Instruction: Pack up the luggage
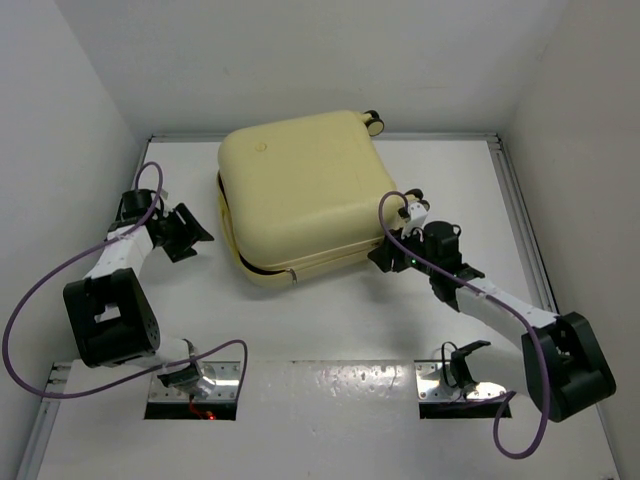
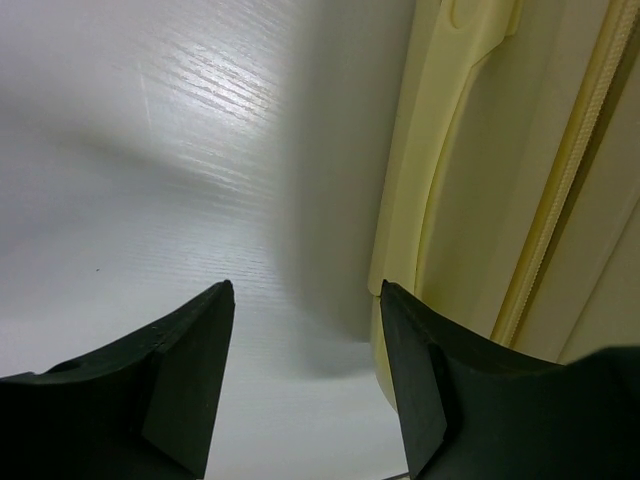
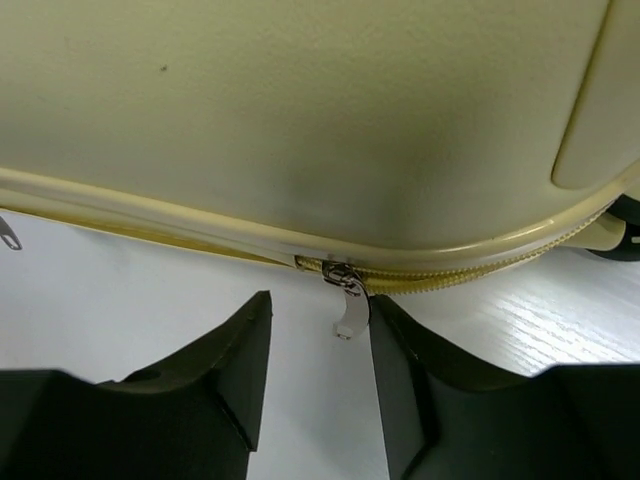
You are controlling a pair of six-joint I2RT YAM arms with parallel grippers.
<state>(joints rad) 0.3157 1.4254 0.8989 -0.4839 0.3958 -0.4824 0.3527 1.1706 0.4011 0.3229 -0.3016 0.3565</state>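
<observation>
The luggage (image 1: 300, 195) is a pale yellow hard-shell suitcase lying flat at the back middle of the white table, lid down, with a dark gap along its front left seam. My left gripper (image 1: 192, 232) is just left of it, open, with only bare table between the fingers (image 2: 305, 290). The case's side (image 2: 470, 150) runs past the right finger. My right gripper (image 1: 385, 258) is at the case's front right corner, open (image 3: 320, 298). The silver zipper pull (image 3: 350, 312) hangs from the zip between its fingers, right beside the right finger. The shell (image 3: 300, 100) fills the view above.
A black wheel (image 1: 375, 122) sticks out at the case's far corner. White walls close in the table on the left, back and right. Metal mounting plates (image 1: 195, 385) lie at the near edge. Purple cables (image 1: 40, 290) loop off both arms.
</observation>
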